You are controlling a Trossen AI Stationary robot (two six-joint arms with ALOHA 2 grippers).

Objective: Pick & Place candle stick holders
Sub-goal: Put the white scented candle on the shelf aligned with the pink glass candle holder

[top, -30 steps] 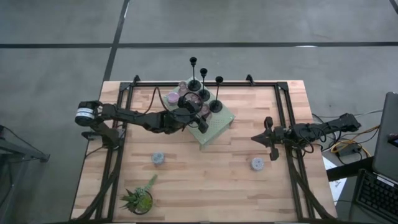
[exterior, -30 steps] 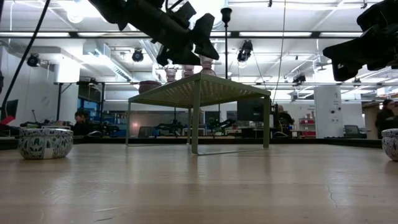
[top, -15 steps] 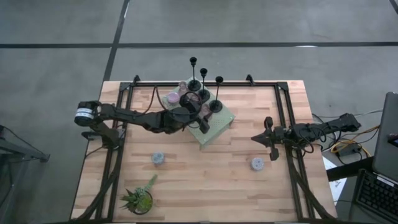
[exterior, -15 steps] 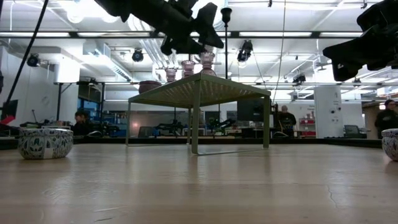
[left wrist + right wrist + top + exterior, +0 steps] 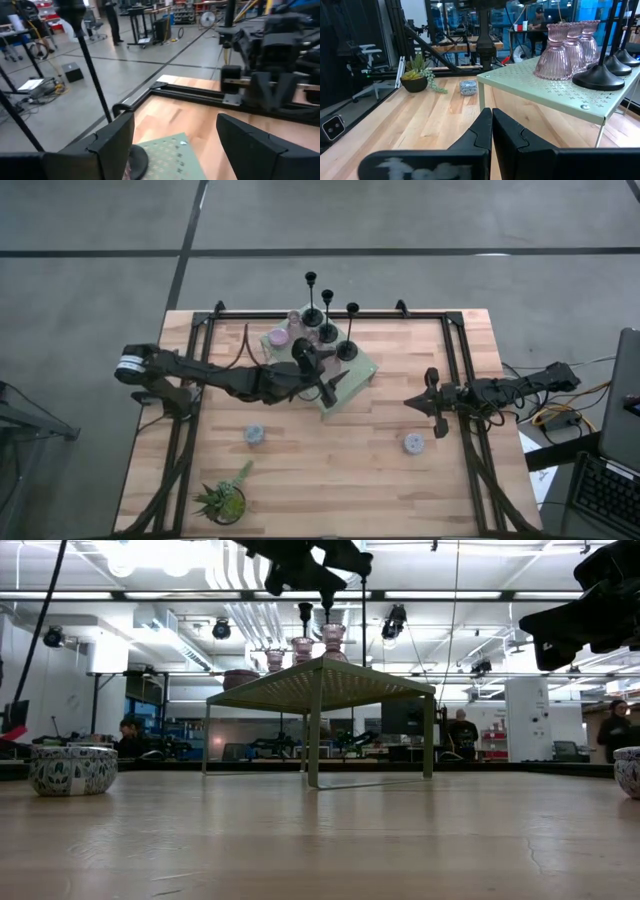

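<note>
A green perforated stand (image 5: 345,385) stands at the table's far middle. On it stand three black candle stick holders (image 5: 346,350) with thin stems and three pink glass holders (image 5: 552,55). Two pale blue-grey cups (image 5: 255,435) (image 5: 414,444) sit on the table nearer the front. My left gripper (image 5: 175,135) is open and empty, high above the stand (image 5: 320,565), beside one black holder's stem (image 5: 92,70). My right gripper (image 5: 491,125) is shut and empty, hovering at the table's right (image 5: 432,402).
A spiky green potted plant (image 5: 225,498) stands at the near left corner. A black frame rail (image 5: 330,315) runs around the table top. People and workbenches show in the room beyond the table. Bare wood lies between the two cups.
My left gripper has risen from just over the pink holders on the stand to well above them, and has gone a little toward the table's right and near edges. The pink holders it had screened in the low view now show standing on the stand.
</note>
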